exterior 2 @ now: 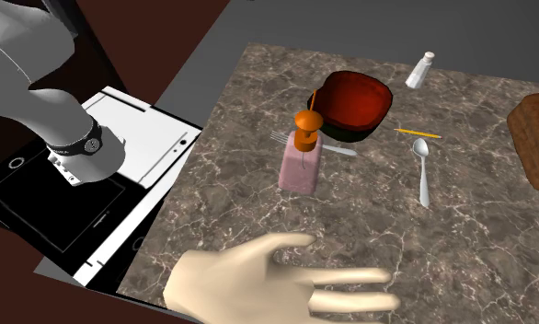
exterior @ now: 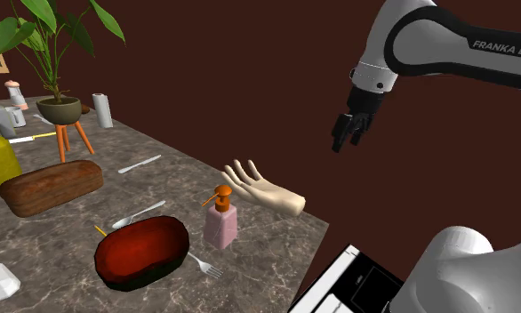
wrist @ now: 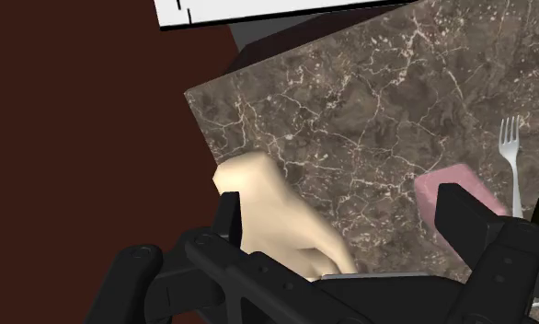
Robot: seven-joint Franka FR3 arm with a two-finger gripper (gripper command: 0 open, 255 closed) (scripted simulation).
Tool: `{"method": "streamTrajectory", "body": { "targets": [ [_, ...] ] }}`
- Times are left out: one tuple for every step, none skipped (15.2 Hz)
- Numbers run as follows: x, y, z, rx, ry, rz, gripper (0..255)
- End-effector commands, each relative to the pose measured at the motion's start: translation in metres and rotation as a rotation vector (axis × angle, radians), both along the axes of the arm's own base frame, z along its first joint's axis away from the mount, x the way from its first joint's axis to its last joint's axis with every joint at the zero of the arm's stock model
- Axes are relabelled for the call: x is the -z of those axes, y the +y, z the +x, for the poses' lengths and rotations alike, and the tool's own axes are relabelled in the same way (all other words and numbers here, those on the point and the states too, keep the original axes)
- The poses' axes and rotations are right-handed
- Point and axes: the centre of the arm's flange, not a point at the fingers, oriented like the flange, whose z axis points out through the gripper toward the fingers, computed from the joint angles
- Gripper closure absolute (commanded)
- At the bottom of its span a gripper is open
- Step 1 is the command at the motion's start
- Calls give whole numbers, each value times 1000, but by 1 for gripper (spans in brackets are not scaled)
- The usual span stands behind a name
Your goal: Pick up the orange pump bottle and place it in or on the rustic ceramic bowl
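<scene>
Fingers point(wrist: 227, 219) stand well apart on the all-black two-finger gripper point(exterior: 348, 133), which is empty and hangs in the air above the edge of the brown marble-patterned countertop point(exterior: 269, 236). Well below it, under one finger, stands the pink rectangular pump bottle with an orange pump head point(exterior: 220, 219). Under the other finger lies a pale beige model hand point(exterior: 264, 188). Farther from the gripper, past the bottle, sits the dark oval bowl with a glossy red inside point(exterior: 141, 251), with a silver fork point(exterior: 205, 265) just beside it.
</scene>
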Motion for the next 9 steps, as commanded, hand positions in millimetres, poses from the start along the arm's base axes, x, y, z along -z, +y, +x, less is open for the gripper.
{"method": "streamTrajectory", "body": {
  "targets": [
    [0, 0, 0, 0, 0, 0, 0],
    [9, 8, 4, -1, -12, 2, 0],
    [18, 15, 8, -2, -24, 4, 0],
    [27, 23, 12, -3, -36, 6, 0],
    [35, 31, 17, -4, -48, 8, 0],
    [44, 38, 21, -5, -60, 10, 0],
    [53, 46, 25, -5, -72, 12, 0],
    [61, 54, 30, -6, -84, 14, 0],
    [69, 62, 35, -7, -96, 16, 0]
  ]
}}
